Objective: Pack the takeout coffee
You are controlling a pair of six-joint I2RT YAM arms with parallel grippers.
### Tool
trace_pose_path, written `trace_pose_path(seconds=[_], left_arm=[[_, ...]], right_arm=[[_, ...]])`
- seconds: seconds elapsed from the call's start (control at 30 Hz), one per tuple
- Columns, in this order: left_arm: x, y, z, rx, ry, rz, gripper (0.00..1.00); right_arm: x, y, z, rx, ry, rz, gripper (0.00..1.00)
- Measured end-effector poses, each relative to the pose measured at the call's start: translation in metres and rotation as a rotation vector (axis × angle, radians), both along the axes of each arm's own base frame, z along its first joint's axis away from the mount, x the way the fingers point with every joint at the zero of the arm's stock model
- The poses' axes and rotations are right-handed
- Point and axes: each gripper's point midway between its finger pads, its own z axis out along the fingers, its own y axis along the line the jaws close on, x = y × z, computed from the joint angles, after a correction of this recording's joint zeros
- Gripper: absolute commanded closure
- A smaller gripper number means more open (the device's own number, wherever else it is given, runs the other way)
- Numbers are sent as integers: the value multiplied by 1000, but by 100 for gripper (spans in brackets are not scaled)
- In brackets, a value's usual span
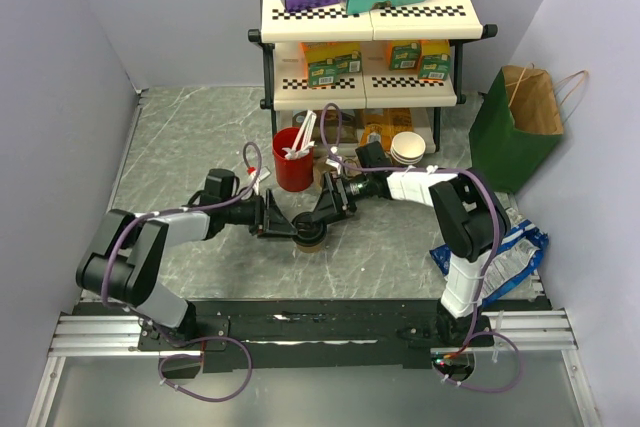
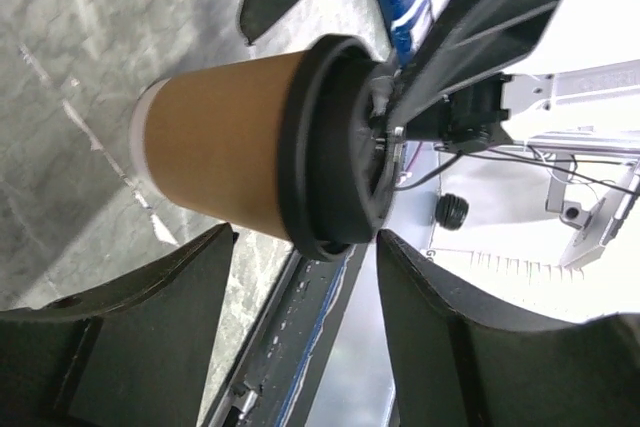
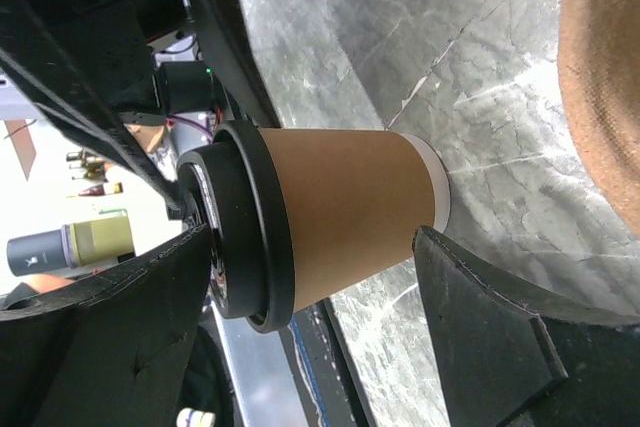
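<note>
1. Brown paper under a black plastic lid (image 2: 322, 147): the takeout coffee (image 1: 311, 238) stands on its base on the grey marbled tabletop (image 1: 190, 137). It sits right between the left jaws and the right jaws, which meet over it from opposite sides.
2. The left jaws are apart. In the left wrist view their two dark fingers (image 2: 150, 327) frame the cup, which stands just ahead of the gap, and neither finger presses on it.
3. The right jaws are spread wide too. Their fingers (image 3: 500, 337) flank the cup, one by the lid and one by the pale base rim. Whether the lid-side finger touches the lid cannot be told.
4. A red cup of stirrers (image 1: 292, 172) stands just beyond the spot where the two jaws meet, towards the shelf rack (image 1: 365, 87).
5. A green paper bag (image 1: 515, 132) stands well away from the right jaws, out past the right arm (image 1: 455, 207). A blue and white packet (image 1: 515, 247) lies beside that arm.
</note>
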Motion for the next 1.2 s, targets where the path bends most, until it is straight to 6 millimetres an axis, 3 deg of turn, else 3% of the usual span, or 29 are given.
trace_pose_path(seconds=[0.5, 0.8, 1.0, 1.2], left_arm=[[0, -6, -9, -7, 139, -59, 41], [2, -9, -10, -7, 196, -81, 45], [4, -9, -8, 5, 173, -87, 39], [15, -9, -5, 37, 96, -50, 35]], right_arm=[[-5, -1, -7, -4, 105, -13, 22], [5, -2, -6, -34, 125, -19, 23], [6, -3, -4, -34, 110, -17, 14], [16, -8, 10, -57, -27, -41, 9]])
